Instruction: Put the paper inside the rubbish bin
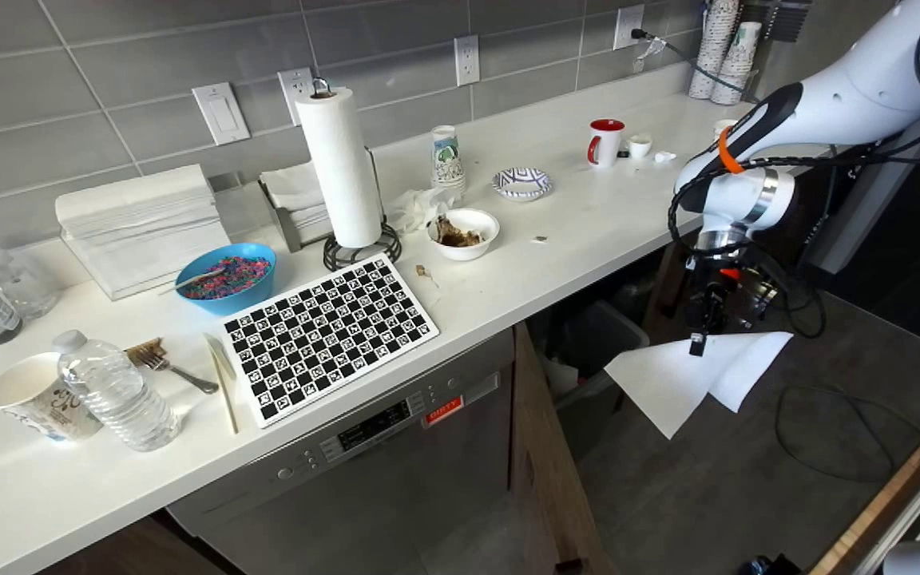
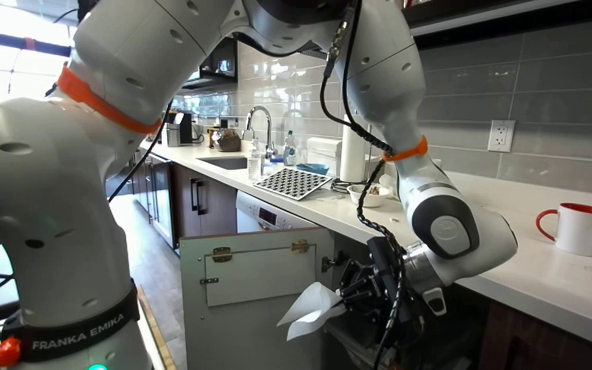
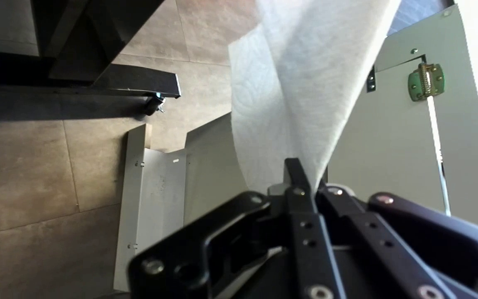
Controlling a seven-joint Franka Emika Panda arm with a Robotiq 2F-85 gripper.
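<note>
The paper [image 1: 680, 374] is a thin white floppy sheet, hanging folded from my gripper [image 1: 698, 343]. In an exterior view it shows as a curled sheet [image 2: 310, 311] to the left of the gripper [image 2: 342, 296]. In the wrist view the paper [image 3: 318, 79] rises from between the nearly closed fingertips [image 3: 311, 178]. The grey rubbish bin [image 1: 588, 389] stands low in the open cabinet under the counter, left of the paper in an exterior view. In an exterior view part of its rim [image 2: 353, 345] shows below the gripper; its inside is mostly hidden.
The open cabinet door [image 1: 548, 455] stands out from the counter [image 1: 564, 247], beside the dishwasher [image 1: 396, 439]. It also shows in an exterior view [image 2: 255, 318]. A mug [image 1: 605, 144], a bowl [image 1: 464, 235] and a checkered board [image 1: 332, 335] are on the counter. A cable [image 1: 843, 431] lies on the floor.
</note>
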